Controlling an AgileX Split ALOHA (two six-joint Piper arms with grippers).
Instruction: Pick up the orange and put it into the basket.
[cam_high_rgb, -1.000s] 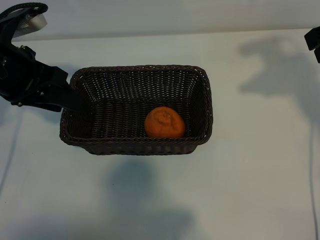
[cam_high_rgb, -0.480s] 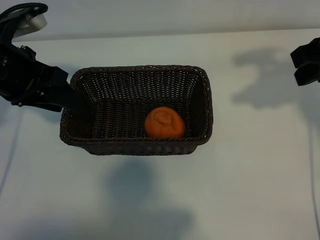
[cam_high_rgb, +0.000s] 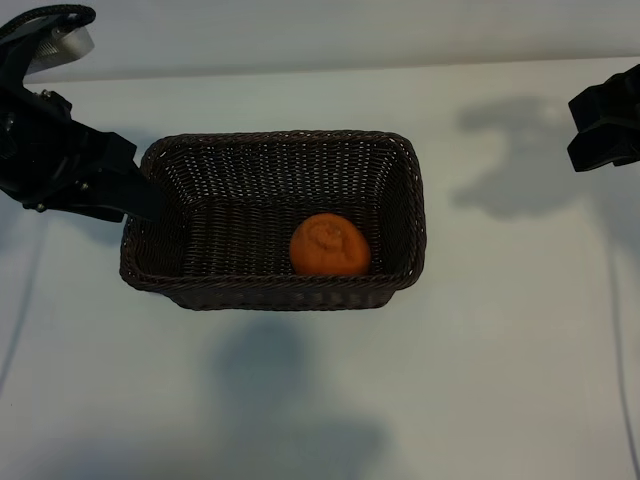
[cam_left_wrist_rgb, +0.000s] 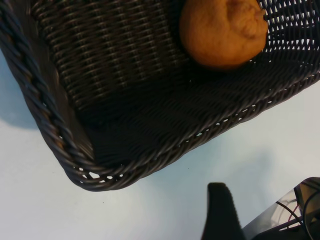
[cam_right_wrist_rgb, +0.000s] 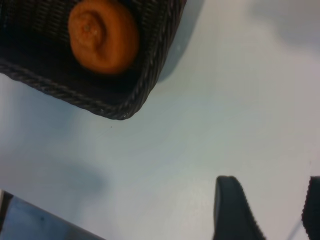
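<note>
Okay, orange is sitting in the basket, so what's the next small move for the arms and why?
Probably just back the right gripper away toward its own side. The orange already rests inside the basket, near its front right corner, and that gripper is open, empty and over bare table. The left gripper sits at the basket's left end, holding nothing, so it can likely stay.

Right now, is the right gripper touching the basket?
Apart. The exterior view shows the right gripper at the far right edge, with bare table between it and the basket. The orange lies inside.
</note>
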